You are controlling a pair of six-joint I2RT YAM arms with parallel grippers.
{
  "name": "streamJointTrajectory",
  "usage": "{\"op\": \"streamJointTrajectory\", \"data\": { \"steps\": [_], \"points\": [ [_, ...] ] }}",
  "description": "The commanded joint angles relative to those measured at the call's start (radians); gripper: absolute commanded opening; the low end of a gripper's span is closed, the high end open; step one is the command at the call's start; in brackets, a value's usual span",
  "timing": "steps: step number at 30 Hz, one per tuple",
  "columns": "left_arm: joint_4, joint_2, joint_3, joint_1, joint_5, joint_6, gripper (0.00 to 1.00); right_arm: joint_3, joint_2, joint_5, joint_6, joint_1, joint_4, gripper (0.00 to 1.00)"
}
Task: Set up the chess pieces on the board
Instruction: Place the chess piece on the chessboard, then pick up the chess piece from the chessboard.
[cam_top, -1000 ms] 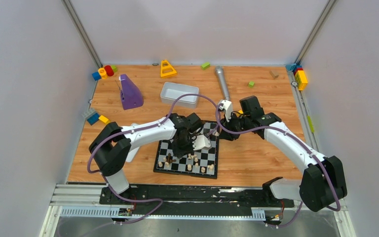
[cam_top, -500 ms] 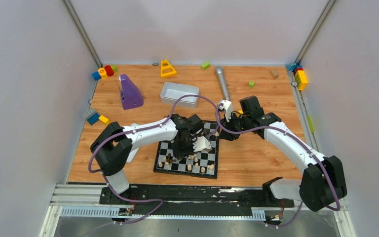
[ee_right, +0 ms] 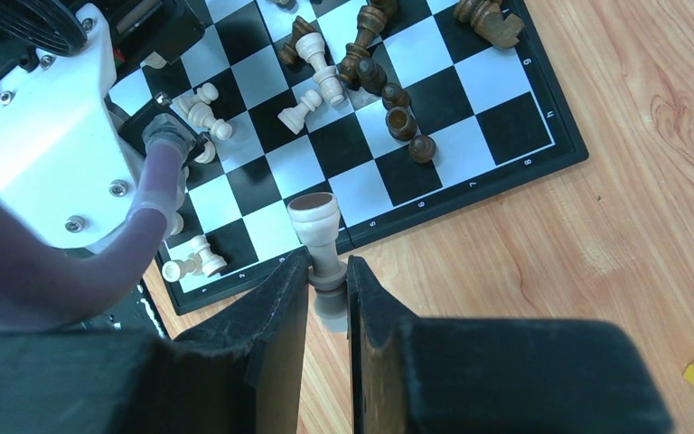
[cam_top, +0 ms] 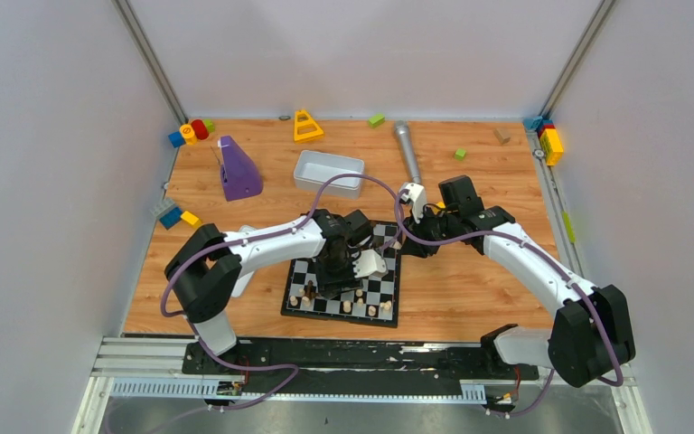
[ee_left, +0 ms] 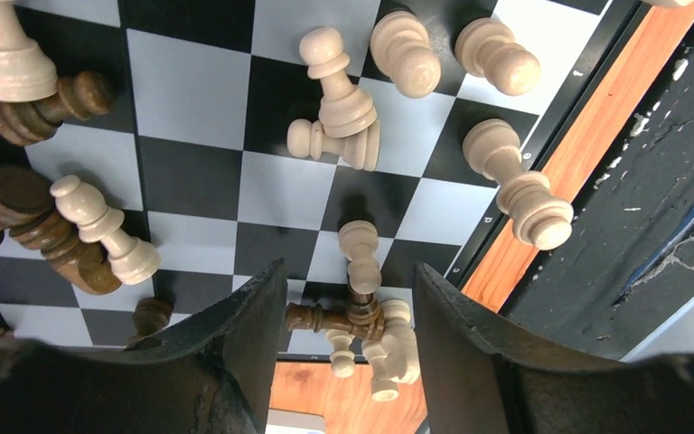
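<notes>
The left claw (ee_left: 348,271) is open, low over the board (ee_left: 190,90), above a small heap of pale and brown chess pieces (ee_left: 361,321). The right claw (ee_right: 327,262) pinches one pale piece (ee_right: 314,215), maybe a rook, over the board's edge.

We are seeing the board (cam_top: 381,291), black-and-white checkered with a thin black border, lying flat and slightly skewed at the near middle of the scene. The chess pieces (ee_left: 343,86) are sitting scattered on it, not in ranks. The pale beige pieces (ee_left: 517,190) are standing or lying tipped near one border. The dark brown pieces (ee_right: 401,121) are lying jumbled in a cluster, some touching. One pale piece (ee_right: 316,221) is hanging over the board's edge, pinched in the right gripper (ee_right: 328,271), wide end outward.
</notes>
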Motion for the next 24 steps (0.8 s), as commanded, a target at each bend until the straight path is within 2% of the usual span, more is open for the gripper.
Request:
{"op": "streamJointTrajectory", "data": {
  "steps": [1,13,24],
  "points": [
    [0.012,-0.068,-0.006,-0.01,-0.031,0.004,0.62,-0.005,0.001,-0.013,-0.021,0.0,0.022,0.0],
    [0.024,-0.086,-0.077,-0.01,-0.101,0.023,0.63,-0.002,0.012,-0.02,-0.021,0.0,0.018,0.0],
    [0.064,-0.047,-0.104,-0.009,-0.137,0.041,0.53,-0.001,0.02,-0.023,-0.023,0.0,0.015,0.0]
  ]
}}
